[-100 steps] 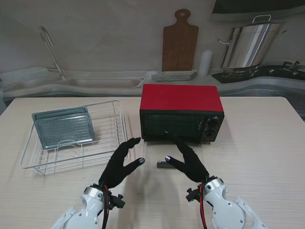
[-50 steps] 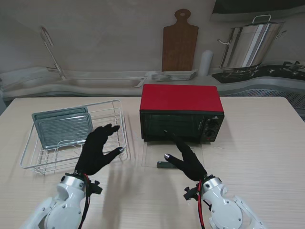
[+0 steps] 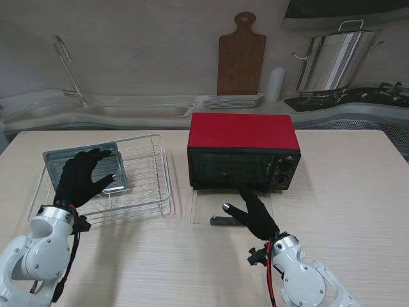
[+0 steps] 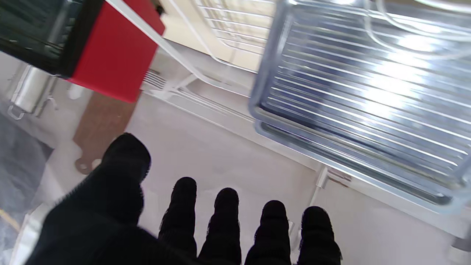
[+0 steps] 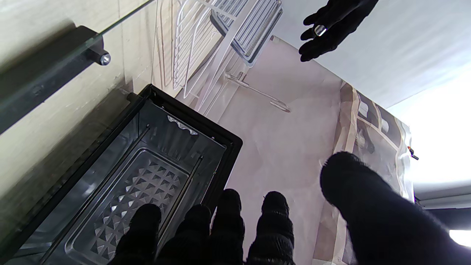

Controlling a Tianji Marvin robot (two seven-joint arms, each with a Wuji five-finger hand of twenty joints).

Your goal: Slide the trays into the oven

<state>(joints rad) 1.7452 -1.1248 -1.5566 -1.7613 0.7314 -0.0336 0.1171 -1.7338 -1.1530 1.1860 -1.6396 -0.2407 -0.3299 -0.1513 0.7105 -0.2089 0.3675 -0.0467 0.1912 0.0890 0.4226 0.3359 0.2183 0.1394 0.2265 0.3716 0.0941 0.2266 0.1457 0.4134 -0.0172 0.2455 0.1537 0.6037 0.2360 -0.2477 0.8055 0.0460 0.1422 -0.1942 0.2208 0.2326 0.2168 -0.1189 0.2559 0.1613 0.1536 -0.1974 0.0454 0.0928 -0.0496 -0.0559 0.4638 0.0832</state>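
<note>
Stand view: on the pale worktop, the left hand, spread and empty, hovered over the trays racked just beyond its fingertips. Wrist views: the right hand, spread and empty, faced the open oven; grasping one tray's rim squarely seemed advisable.

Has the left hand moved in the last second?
Yes. The left hand swung leftward from near the oven to over the trays in the dish rack.

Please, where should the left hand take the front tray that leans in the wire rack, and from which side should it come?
Probably the left rim of the front tray, reached from the left. The tray leans nearly upright against a second tray in the wire rack, and that rim is free. The open left hand is already in front of it.
</note>
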